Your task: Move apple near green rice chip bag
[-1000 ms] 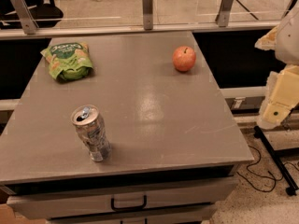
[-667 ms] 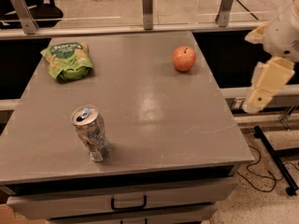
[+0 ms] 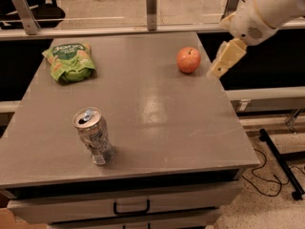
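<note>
The red-orange apple (image 3: 188, 60) sits on the grey table (image 3: 143, 113) near its far right edge. The green rice chip bag (image 3: 69, 61) lies flat at the table's far left, well apart from the apple. My gripper (image 3: 220, 65) hangs from the white arm at the upper right, just right of the apple and a little above the table's right edge, not touching it.
A silver drink can (image 3: 93, 135) stands upright at the table's front left. A rail with metal posts (image 3: 151, 7) runs behind the table. A drawer handle (image 3: 131, 208) is below the front edge. Cables and a stand leg (image 3: 281, 163) lie on the floor at the right.
My arm has swung in from the right side and down toward the table, bringing the gripper close to the apple's right side. Apple, bag and can have not moved.
</note>
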`<action>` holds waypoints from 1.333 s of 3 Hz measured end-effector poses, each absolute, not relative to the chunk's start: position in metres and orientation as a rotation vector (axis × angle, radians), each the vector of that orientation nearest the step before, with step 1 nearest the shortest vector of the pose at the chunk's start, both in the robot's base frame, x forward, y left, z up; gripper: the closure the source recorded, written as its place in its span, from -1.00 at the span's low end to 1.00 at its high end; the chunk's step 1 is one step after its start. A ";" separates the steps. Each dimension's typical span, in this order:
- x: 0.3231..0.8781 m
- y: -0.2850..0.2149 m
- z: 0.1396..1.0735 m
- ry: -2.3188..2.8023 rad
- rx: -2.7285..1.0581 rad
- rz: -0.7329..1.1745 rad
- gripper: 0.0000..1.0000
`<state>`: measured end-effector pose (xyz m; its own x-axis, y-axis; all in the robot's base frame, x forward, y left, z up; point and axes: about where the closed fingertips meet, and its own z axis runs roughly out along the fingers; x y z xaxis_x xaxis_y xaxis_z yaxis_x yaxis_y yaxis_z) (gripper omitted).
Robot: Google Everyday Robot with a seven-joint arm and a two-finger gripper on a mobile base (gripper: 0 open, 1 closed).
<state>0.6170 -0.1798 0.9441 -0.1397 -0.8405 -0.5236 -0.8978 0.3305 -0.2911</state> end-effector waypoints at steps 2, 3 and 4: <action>0.698 -0.154 0.888 2.053 -1.366 0.260 -1.00; 0.713 -0.146 0.868 2.098 -1.309 0.326 -0.65; 0.718 -0.139 0.857 2.123 -1.280 0.382 -0.17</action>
